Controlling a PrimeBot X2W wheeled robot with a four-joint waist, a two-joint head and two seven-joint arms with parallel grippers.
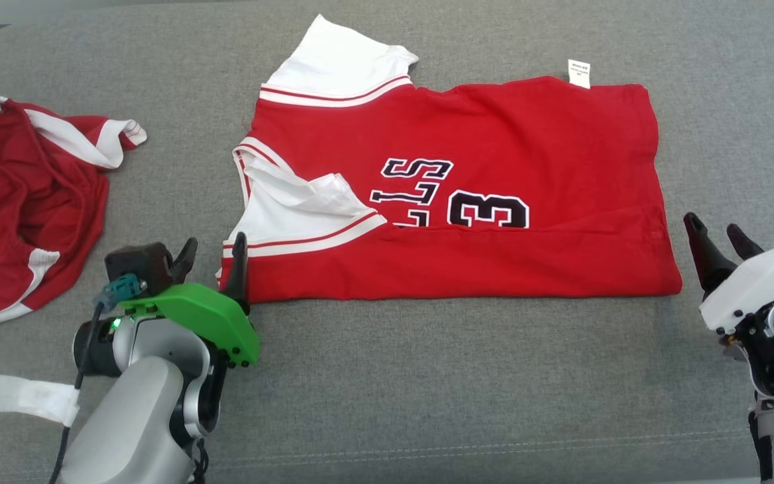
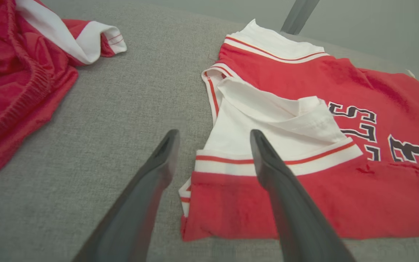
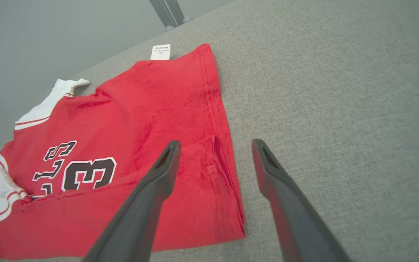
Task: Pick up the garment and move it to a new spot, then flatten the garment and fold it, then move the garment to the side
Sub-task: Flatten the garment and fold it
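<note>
The garment is a red jersey with white sleeves and black lettering, lying flat on the grey surface with its near edge folded up over the print. My left gripper hovers open at the jersey's near left corner; in the left wrist view its fingers straddle the white sleeve band of the jersey. My right gripper stands open just off the near right corner, and in the right wrist view the hem of the jersey lies between and left of its fingers. Neither holds cloth.
A second red garment with white trim lies crumpled at the far left, also seen as a red heap in the left wrist view. A strip of white tape is stuck to my left arm's cable near the front left. Bare grey upholstery stretches in front of the jersey.
</note>
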